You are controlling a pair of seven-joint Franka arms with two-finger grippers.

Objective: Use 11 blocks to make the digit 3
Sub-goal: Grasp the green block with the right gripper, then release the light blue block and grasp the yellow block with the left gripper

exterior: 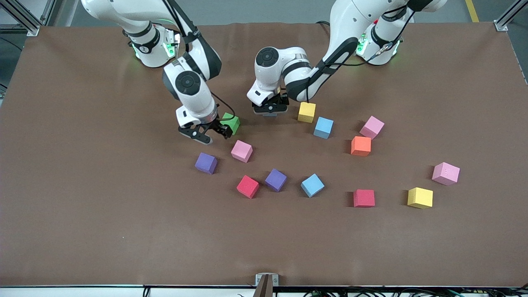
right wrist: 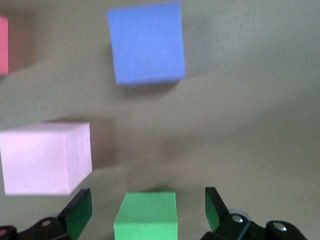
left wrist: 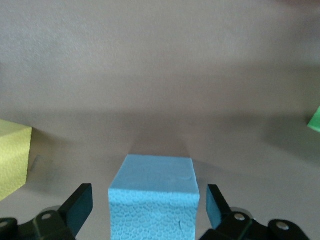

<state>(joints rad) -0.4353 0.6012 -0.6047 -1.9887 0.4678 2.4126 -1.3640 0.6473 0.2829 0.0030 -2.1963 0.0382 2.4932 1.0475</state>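
Observation:
My left gripper [exterior: 270, 109] is low over a light blue cube [left wrist: 154, 200], open, with a finger on each side and a gap to both. My right gripper [exterior: 205, 133] is open above the green cube [exterior: 231, 123], also apart from it; the cube also shows in the right wrist view [right wrist: 146, 215]. Loose cubes lie scattered and apart: yellow [exterior: 307, 112], light blue [exterior: 323, 127], pink [exterior: 241, 150], purple [exterior: 206, 163], red [exterior: 248, 186], purple [exterior: 275, 180], light blue [exterior: 312, 185], red [exterior: 364, 198], yellow [exterior: 420, 197].
An orange cube [exterior: 361, 146] lies beside a pink cube [exterior: 372, 127]. Another pink cube [exterior: 446, 173] lies toward the left arm's end. The brown table [exterior: 103, 214] is bare nearer the front camera.

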